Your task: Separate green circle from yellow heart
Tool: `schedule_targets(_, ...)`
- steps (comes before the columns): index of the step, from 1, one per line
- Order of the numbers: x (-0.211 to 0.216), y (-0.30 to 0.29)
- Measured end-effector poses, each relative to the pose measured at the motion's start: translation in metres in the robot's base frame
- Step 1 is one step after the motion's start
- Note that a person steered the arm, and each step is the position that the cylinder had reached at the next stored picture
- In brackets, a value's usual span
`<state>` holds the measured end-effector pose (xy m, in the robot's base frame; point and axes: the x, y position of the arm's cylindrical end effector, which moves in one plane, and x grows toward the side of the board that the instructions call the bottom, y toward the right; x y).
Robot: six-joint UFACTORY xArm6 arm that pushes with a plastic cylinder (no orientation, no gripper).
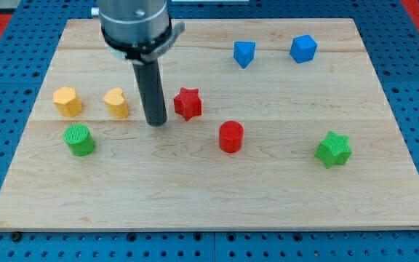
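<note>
The green circle (pixel 79 140) stands near the board's left edge. The yellow heart (pixel 116 102) lies up and to the right of it, a small gap apart. My tip (pixel 156 122) rests on the board between the yellow heart and the red star (pixel 188 103), to the right of the heart and up-right of the green circle, touching neither. The rod rises from the tip toward the view's top.
A yellow hexagon (pixel 68 101) sits left of the heart. A red circle (pixel 231 136) lies at centre. Two blue blocks (pixel 244 53) (pixel 303 48) are at the top right. A green star (pixel 333 149) is at the right. The wooden board (pixel 209 196) lies on a blue pegboard.
</note>
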<state>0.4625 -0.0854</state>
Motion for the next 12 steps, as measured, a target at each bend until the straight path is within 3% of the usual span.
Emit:
schedule_targets(1, 0.047, -0.01)
schedule_targets(2, 0.069, -0.043)
schedule_targets(4, 0.069, -0.154)
schedule_targets(5, 0.049, -0.137)
schedule_targets(7, 0.023, -0.047)
schedule_targets(8, 0.014, -0.043)
schedule_targets(9, 0.035, -0.06)
schedule_targets(10, 0.028, -0.102)
schedule_targets(12, -0.005, -0.052)
